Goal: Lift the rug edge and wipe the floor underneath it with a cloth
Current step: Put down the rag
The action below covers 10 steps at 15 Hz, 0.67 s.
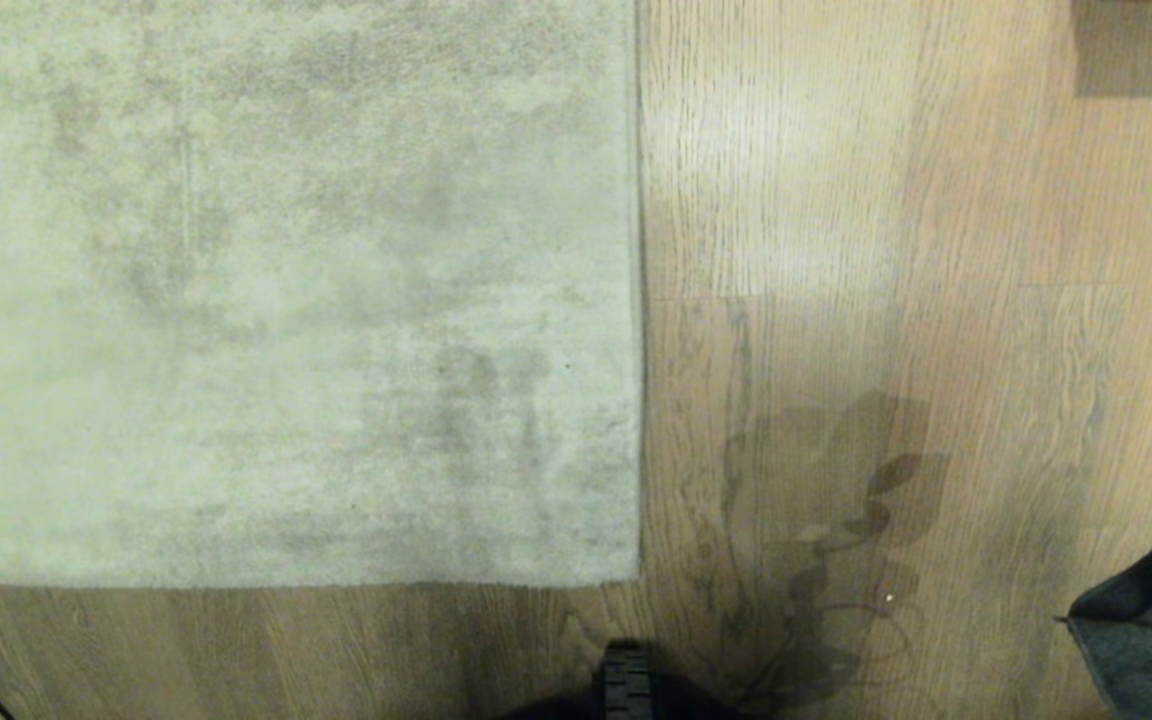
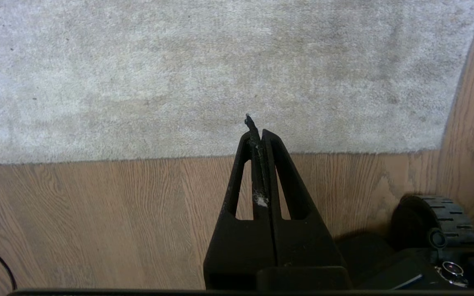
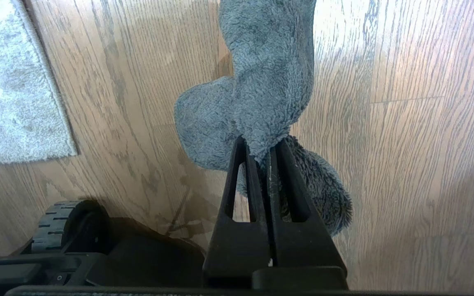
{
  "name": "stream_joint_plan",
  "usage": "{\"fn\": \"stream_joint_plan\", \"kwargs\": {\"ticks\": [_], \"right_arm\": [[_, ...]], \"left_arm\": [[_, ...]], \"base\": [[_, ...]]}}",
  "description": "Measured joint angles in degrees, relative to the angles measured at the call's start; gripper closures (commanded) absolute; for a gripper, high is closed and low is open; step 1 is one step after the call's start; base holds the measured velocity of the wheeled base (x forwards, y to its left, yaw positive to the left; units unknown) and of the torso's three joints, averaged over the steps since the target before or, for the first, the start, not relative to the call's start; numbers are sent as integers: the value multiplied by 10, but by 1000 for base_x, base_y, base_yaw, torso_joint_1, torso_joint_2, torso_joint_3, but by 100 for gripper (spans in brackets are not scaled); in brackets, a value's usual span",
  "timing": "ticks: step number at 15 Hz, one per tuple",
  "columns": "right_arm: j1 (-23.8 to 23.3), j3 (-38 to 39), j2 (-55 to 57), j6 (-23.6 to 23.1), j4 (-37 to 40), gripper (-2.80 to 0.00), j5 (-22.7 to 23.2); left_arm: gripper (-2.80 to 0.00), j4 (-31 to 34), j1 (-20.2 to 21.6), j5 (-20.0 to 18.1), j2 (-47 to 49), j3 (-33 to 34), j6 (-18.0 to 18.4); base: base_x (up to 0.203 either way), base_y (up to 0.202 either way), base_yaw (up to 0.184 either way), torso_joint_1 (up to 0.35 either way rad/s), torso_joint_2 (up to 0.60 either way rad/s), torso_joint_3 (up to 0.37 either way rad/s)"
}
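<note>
Rug flat on the floor, cloth already in the right hand, nothing lifted yet.

The left hand point(image 2: 257, 127) hangs clenched and empty above the floor point(image 2: 97, 213), its tips just over the rug edge point(image 2: 138, 158), which lies flat ahead of it, the rug's square corner point(image 2: 440, 149) off to its right side. The rug looks thin, short-piled and limp: light at the border and likely to fold rather than lift stiffly, so the corner or the border just beside it seems the best place to pinch. The right hand point(image 3: 263, 154) is clamped on the cloth point(image 3: 261, 82), a soft grey-teal microfibre rag that droops loosely from the tips above bare planks, apart from the rug.
</note>
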Motion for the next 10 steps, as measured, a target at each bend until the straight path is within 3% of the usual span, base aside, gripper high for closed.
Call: {"fn": "stream_joint_plan", "kwargs": {"ticks": [6, 10], "right_arm": [[0, 0, 0, 0, 0, 0, 0], [0, 0, 0, 0, 1, 0, 0]], "left_arm": [[0, 0, 0, 0, 0, 0, -1], [0, 0, 0, 0, 0, 0, -1]], "base": [[0, -12, -1, -1, 1, 0], [0, -179, 2, 2, 4, 3]]}}
